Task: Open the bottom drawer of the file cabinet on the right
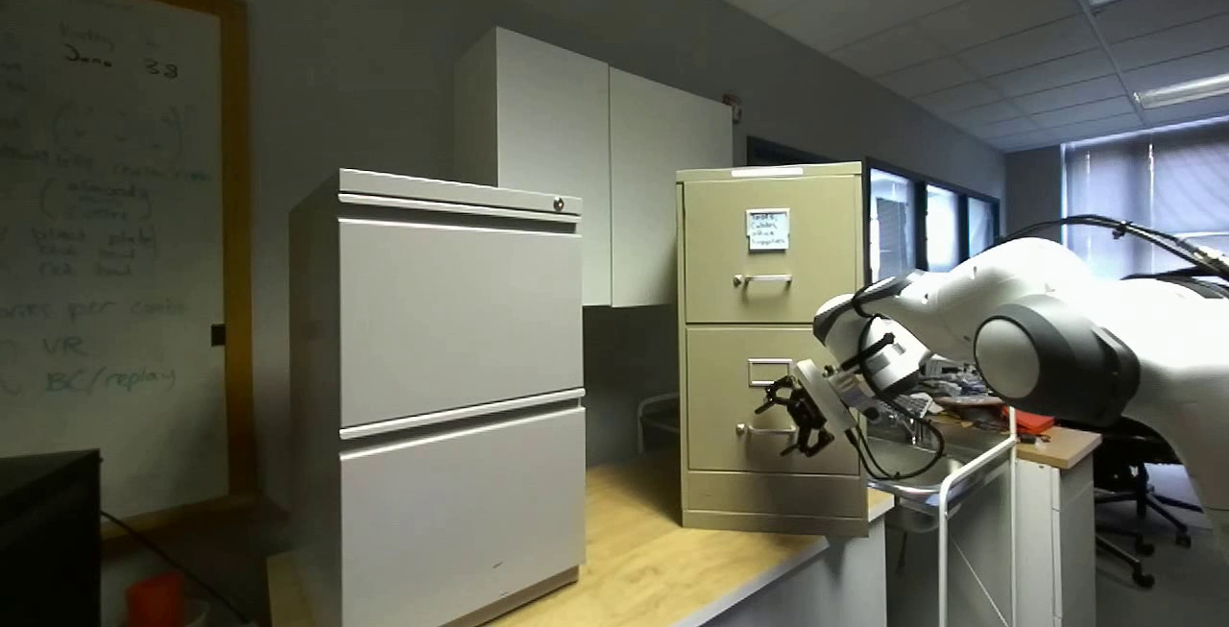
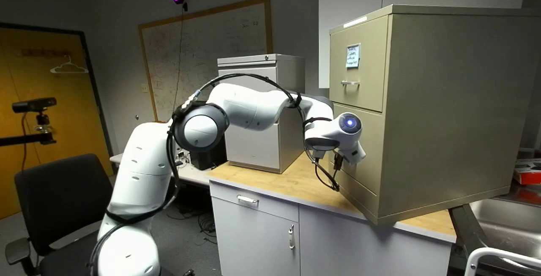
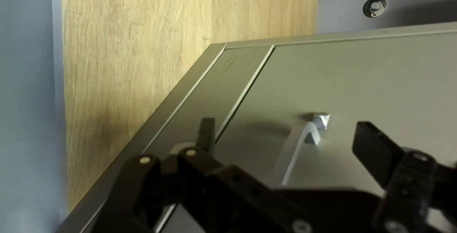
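The tan file cabinet (image 1: 776, 504) stands upright on the counter; its side also shows in an exterior view (image 2: 448, 111). Its bottom drawer (image 1: 715, 392) is closed and flush, with a label holder and a metal handle (image 1: 759, 431). In the wrist view the bottom drawer (image 3: 385, 79) fills the right side, and the handle (image 3: 293, 151) with a small metal piece beside it lies between the fingers. My gripper (image 1: 776, 428) is open in front of this drawer, apart from the handle as far as I can tell. In the wrist view its fingers (image 3: 285, 129) are spread around the handle. Arm and wrist hide the gripper in an exterior view.
A grey two-drawer cabinet (image 1: 451, 320) stands on the same wooden counter (image 1: 634, 550). The tan cabinet's upper drawer (image 1: 710, 233), with white paper, is closed above my wrist. A sink (image 2: 503, 221) and a white rail (image 1: 979, 459) lie beside the tan cabinet.
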`<action>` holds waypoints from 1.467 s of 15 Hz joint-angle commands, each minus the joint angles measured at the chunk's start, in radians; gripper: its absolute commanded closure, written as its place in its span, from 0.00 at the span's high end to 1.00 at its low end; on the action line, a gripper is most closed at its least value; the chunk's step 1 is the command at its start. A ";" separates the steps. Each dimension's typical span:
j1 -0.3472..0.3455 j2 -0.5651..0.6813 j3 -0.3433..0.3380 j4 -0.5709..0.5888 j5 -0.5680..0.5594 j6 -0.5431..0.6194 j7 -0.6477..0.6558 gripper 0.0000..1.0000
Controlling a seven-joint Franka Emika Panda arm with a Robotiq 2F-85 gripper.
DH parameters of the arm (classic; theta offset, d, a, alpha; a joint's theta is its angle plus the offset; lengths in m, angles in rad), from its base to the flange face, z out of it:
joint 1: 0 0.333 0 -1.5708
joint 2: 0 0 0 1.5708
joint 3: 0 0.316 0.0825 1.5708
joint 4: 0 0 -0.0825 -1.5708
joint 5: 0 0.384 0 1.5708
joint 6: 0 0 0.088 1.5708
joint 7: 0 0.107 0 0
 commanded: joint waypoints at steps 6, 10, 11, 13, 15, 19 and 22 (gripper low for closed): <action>-0.026 0.052 0.001 0.065 0.002 0.052 0.096 1.00; -0.033 0.056 0.000 0.069 -0.002 0.052 0.104 1.00; -0.032 0.060 0.000 0.073 -0.006 0.052 0.107 1.00; -0.028 0.070 0.000 0.084 -0.016 0.050 0.115 1.00; -0.025 0.081 0.000 0.098 -0.030 0.048 0.124 1.00; -0.021 0.103 0.008 0.135 -0.065 0.021 0.117 1.00; -0.018 0.128 0.014 0.170 -0.119 -0.015 0.113 1.00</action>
